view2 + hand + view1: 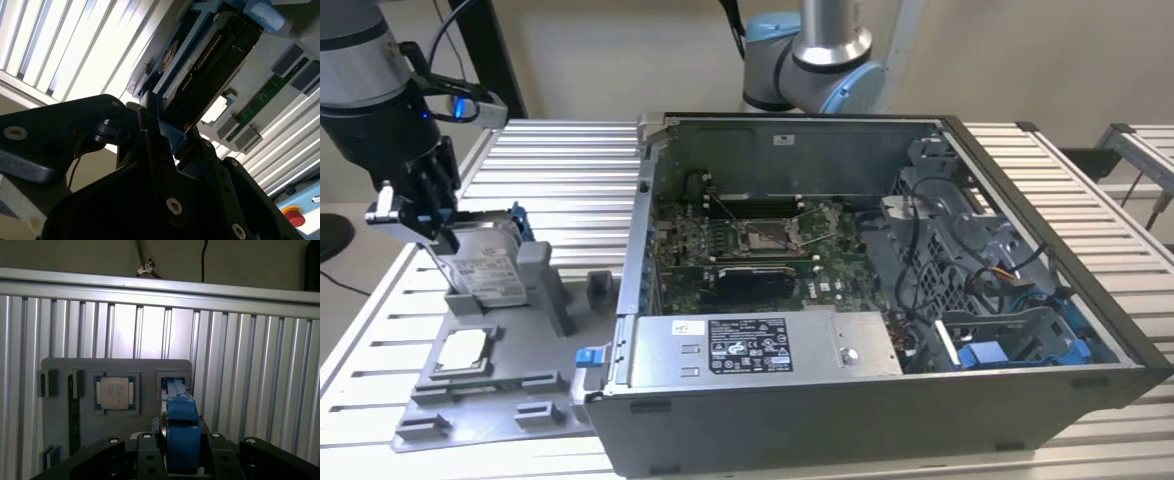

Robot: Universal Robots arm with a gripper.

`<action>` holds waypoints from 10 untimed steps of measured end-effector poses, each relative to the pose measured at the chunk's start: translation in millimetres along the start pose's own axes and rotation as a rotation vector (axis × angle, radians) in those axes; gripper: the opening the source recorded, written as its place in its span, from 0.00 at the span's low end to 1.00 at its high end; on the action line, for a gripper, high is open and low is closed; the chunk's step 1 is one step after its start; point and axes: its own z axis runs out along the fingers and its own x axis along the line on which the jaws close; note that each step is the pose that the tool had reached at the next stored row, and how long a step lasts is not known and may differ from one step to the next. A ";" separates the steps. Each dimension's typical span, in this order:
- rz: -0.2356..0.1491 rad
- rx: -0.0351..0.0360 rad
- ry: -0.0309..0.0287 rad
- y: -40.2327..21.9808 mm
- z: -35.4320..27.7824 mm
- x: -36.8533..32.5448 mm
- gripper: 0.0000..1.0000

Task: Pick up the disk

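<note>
Upright disk point(494, 265) clamped in claw point(434, 232) — grey tray point(520, 385) beneath, open computer case point(854, 420) beside

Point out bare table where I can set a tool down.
Bare slats beyond the grey fixture, beside the case, and past it on the exterior view's right. Crowded at the fixture: end effector, disk, chip.

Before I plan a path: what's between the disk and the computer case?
In the exterior view: the grey holder wall and a small grey block.
</note>
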 end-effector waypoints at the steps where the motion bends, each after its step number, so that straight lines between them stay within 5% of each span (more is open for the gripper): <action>1: 0.000 -0.0002 0.0042 0.0 0.0 -0.1 0.00; 6: 0.000 -0.0007 0.0134 -0.1 0.0 -0.1 0.00; 7: 0.000 -0.0009 0.0107 -0.1 -0.2 0.0 0.00; 10: 0.000 0.0005 -0.0107 0.0 -0.1 -0.2 0.00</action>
